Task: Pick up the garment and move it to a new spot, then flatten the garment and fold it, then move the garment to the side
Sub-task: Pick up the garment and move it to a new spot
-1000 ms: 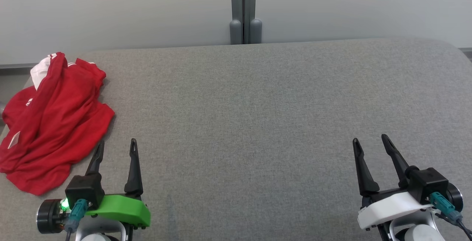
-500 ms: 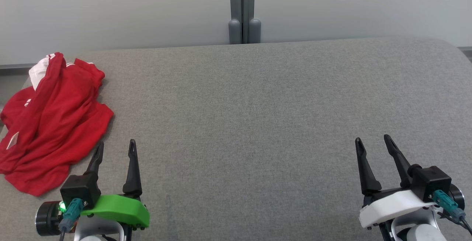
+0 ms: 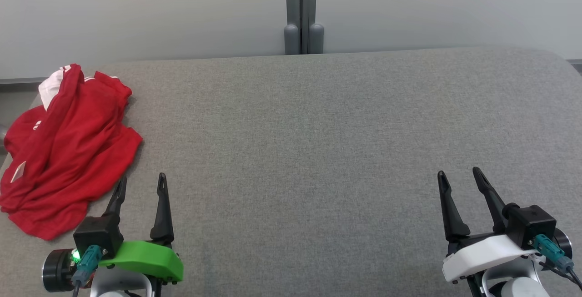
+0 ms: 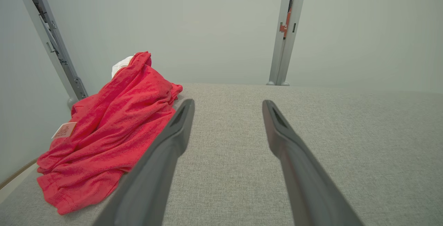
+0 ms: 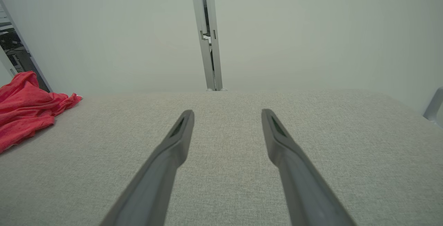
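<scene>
A crumpled red garment (image 3: 68,151) with white trim and a small tag lies bunched at the far left of the grey table (image 3: 318,142). It also lies left of the fingers in the left wrist view (image 4: 114,132) and at the left edge in the right wrist view (image 5: 24,111). My left gripper (image 3: 140,184) stands open just right of the garment's near edge, its fingers (image 4: 173,139) apart and holding nothing. At the lower right, far from the garment, my right gripper (image 3: 458,178) is open, with only table between its fingers (image 5: 173,146).
A pale wall with a grey upright post (image 3: 300,10) stands behind the table's far edge. The garment hangs slightly over the table's left edge. A second grey post (image 4: 52,42) stands behind the garment in the left wrist view.
The garment stays put. Both grippers stay open; the left one has sunk slightly toward the picture's bottom. The small sideways shifts of the wall post and garment look like head camera movement.
</scene>
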